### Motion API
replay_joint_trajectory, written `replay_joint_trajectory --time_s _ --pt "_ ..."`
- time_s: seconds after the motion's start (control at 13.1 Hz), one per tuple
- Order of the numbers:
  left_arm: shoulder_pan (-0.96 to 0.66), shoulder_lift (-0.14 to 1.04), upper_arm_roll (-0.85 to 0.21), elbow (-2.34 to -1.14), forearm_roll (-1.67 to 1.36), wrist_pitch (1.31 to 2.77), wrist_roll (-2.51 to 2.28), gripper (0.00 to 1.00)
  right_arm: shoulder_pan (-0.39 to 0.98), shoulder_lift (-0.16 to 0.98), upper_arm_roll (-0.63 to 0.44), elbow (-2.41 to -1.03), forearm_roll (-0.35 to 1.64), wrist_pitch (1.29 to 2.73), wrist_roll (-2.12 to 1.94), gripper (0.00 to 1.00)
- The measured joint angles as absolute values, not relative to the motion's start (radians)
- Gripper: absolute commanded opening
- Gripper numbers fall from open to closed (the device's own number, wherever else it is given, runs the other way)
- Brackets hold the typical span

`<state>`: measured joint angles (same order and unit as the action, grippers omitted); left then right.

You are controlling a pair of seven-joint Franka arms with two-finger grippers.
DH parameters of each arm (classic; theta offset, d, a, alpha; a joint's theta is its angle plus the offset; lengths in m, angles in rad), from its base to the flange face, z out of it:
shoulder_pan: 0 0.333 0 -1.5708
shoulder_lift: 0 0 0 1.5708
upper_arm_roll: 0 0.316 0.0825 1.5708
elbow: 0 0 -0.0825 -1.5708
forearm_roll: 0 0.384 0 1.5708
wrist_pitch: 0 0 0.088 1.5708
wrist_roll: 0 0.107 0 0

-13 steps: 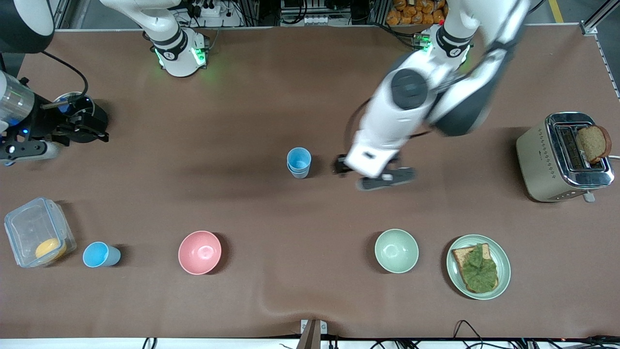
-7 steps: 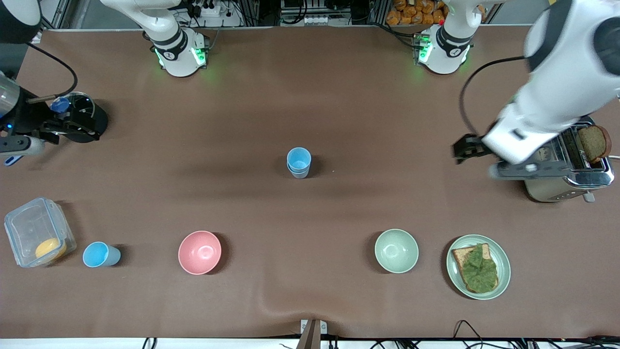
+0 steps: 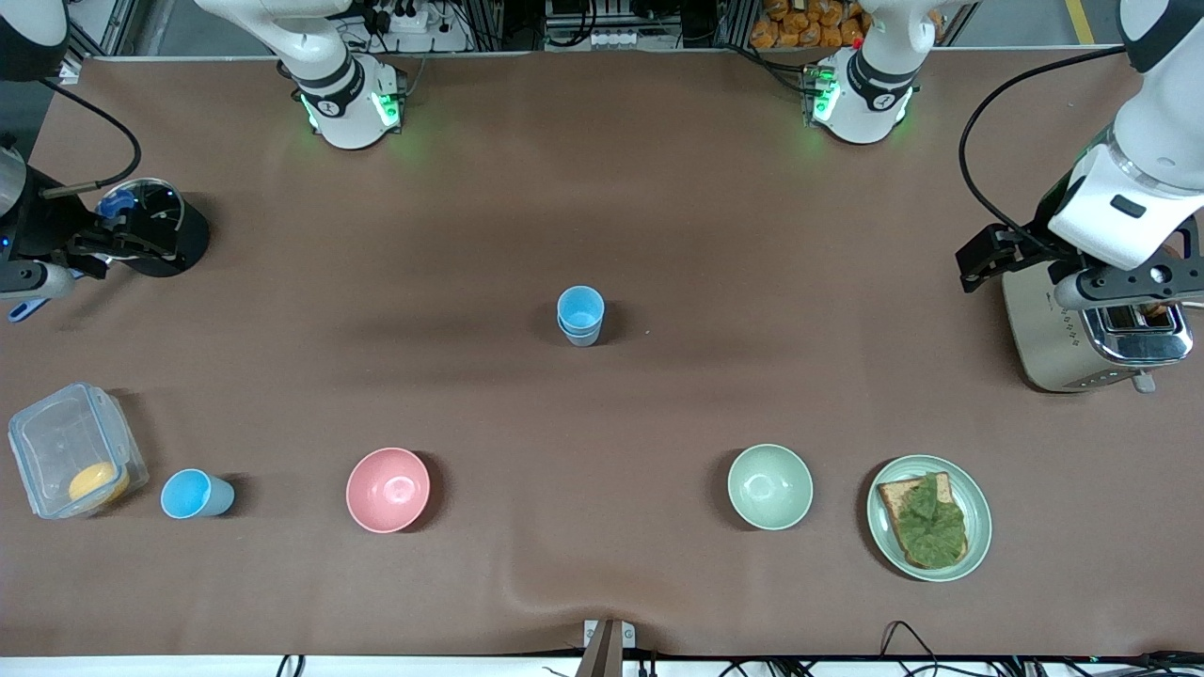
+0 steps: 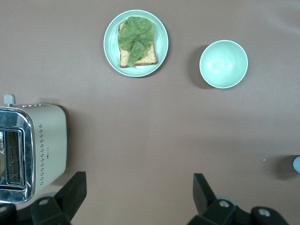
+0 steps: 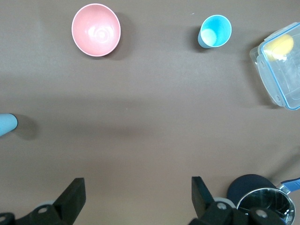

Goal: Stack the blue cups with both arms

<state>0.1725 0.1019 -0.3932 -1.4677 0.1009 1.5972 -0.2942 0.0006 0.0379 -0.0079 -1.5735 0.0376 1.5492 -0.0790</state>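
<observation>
A pair of small light-blue plastic tumblers, already nested, stands upright mid-tabletop, its long axis vertical and rim open upward. A third, single light-blue plastic tumbler stands nearer the front camera at the right arm's end, between the clear lidded plastic box holding something yellow and the pink round bowl. That loose cup is what the coming move turns on: in my judgement the right gripper is the closer one, hanging over the tabletop beside a dark steel pot, jaws apart and empty. The left gripper waits over the silver toaster, jaws likewise spread, well apart from every cup. No brand, label or writing is readable anywhere.
</observation>
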Motion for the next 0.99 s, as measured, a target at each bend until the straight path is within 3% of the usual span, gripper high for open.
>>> replay_joint_trajectory --time_s 0.53,0.84,0.99 --pt "0.184 0.077 -0.385 -1.469 0.101 1.553 -0.258 1.00 -0.024 0.037 -0.008 -1.566 0.038 1.508 -0.081 1.00" --pt "0.046 0.064 -0.218 -1.469 0.101 1.550 -0.225 1.00 -0.024 0.037 -0.008 -1.567 0.039 1.503 -0.081 1.00" --pt "0.023 0.061 -0.201 -1.469 0.101 1.550 -0.225 1.00 -0.024 0.038 -0.007 -1.568 0.040 1.502 -0.081 1.00"
